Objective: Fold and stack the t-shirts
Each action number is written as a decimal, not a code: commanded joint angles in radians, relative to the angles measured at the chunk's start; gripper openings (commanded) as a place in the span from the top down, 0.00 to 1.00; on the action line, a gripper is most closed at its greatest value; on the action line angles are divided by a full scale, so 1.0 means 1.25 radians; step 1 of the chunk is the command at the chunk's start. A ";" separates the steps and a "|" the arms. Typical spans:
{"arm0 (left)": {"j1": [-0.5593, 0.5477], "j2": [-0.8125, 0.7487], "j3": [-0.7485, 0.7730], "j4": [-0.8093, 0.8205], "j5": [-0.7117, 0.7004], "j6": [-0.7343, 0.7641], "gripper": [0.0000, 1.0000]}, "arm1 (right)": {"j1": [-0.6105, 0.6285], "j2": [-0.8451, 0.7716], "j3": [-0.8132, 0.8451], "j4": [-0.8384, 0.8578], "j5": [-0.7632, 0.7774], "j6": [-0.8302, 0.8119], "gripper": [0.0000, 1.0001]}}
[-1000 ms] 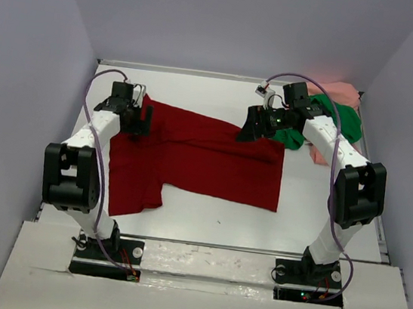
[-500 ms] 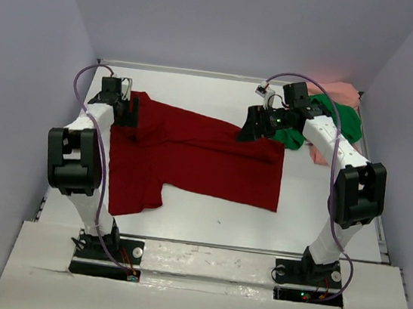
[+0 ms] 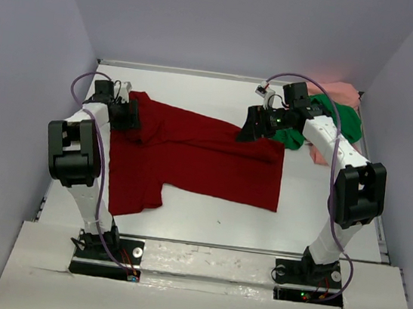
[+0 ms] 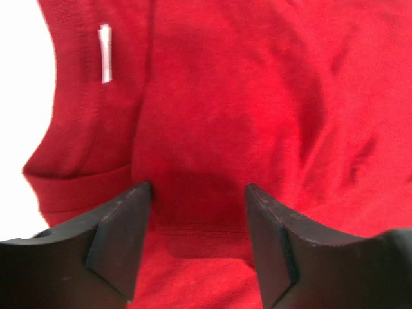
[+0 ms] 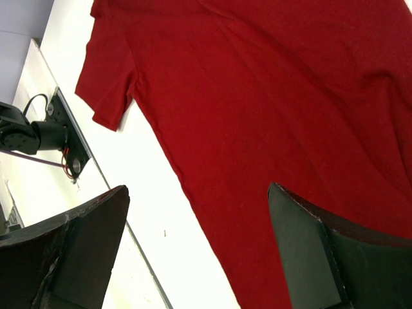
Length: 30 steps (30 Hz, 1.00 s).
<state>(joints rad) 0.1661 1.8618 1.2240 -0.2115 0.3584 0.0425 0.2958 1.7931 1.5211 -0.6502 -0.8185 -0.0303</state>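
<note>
L arm has swung out toward the far-left corner over the last sec; its left pincer (image 3: 124,113) now sits over the collar end of the dark red t-shirt (image 3: 206,158), and the jaws have come in from wide to roughly part-open. R arm hasn't budged: the right pincer (image 3: 249,130) hangs above the shirt's far-right corner, jaws wide, holding nothing. Shirt itself looks about where it was, partly folded mid-table (image 3: 200,85), one sleeve trailing toward the near-left.

My read: L side is setting up a pinch at the neckline, R waiting on its corner, with the shirt's far side already folded in. Green t-shirt (image 3: 336,122) and pink t-shirt (image 3: 344,90) lie heaped at the far-right corner, untouched, unfolded.

Views differ. From the top cam the L jaws are hidden under the wrist, so you can't judge the gap. The L wrist cam shows it: both fingers (image 4: 119,238) apart with smooth red cloth between them, nothing bunched or lifted, i.e. no grip yet. It also picks up the white label (image 4: 105,44) inside the collar. R wrist cam shows clear air between its fingers, plus the short sleeve (image 5: 109,84) lying on bare table.
</note>
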 commanded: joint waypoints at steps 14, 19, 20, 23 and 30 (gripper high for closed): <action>0.016 -0.056 0.001 0.022 0.035 -0.007 0.96 | 0.004 -0.024 0.000 0.020 0.004 -0.009 0.07; 0.027 -0.088 -0.012 0.013 -0.039 -0.006 1.00 | 0.004 -0.024 0.002 0.021 0.004 -0.006 0.07; 0.028 -0.096 -0.016 0.015 -0.053 -0.005 1.00 | 0.004 -0.024 0.002 0.021 0.002 -0.006 0.07; 0.028 -0.142 -0.033 0.018 -0.112 -0.001 1.00 | 0.004 -0.023 0.002 0.021 0.002 -0.006 0.07; 0.030 -0.167 -0.032 -0.006 -0.019 0.025 0.57 | 0.004 -0.018 0.009 0.021 -0.005 -0.003 0.07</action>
<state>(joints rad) 0.1986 1.6760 1.1862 -0.2062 0.2638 0.0517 0.2958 1.7931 1.5211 -0.6502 -0.8120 -0.0299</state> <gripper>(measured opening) 0.344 0.932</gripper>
